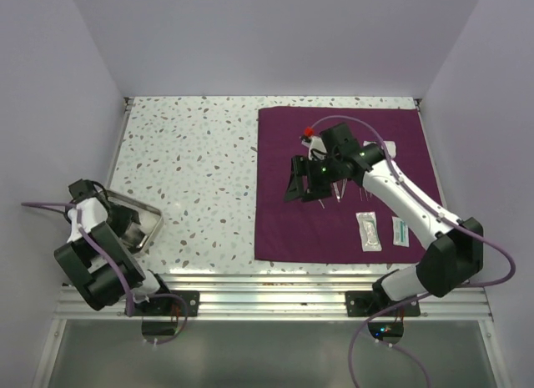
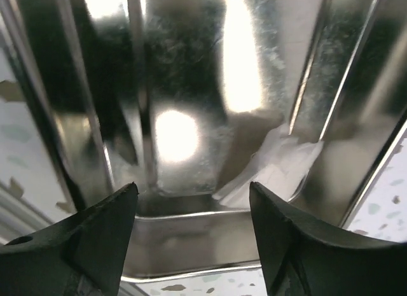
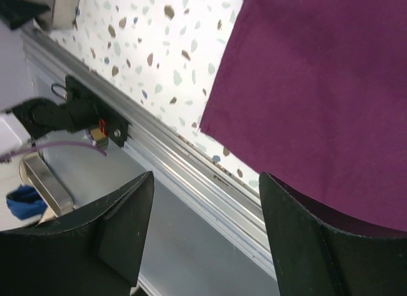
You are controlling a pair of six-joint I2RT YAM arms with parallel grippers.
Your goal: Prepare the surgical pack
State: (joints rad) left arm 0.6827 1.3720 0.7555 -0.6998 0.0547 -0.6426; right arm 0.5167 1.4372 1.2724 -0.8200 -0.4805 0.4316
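The surgical pack, a large dark-purple cloth [image 1: 346, 146], lies flat on the right half of the table. Its near left corner [image 3: 305, 86] shows in the right wrist view. My right gripper [image 1: 298, 186] hovers over the cloth's left part, open, with nothing between its fingers [image 3: 206, 188]. Thin steel instruments [image 1: 338, 192] lie on the cloth just beside it. Two white packets [image 1: 368, 230] [image 1: 400, 230] rest near the cloth's front edge. My left gripper [image 1: 127, 227] is open over a steel tray [image 1: 153, 211] at the near left. A white packet [image 2: 273, 165] lies inside the tray ahead of its fingertips [image 2: 194, 200].
The speckled tabletop [image 1: 192, 163] stretches between tray and cloth. An aluminium rail [image 1: 275, 284] runs along the near edge, seen also as the rail [image 3: 191, 162] in the right wrist view. White walls enclose the back and sides.
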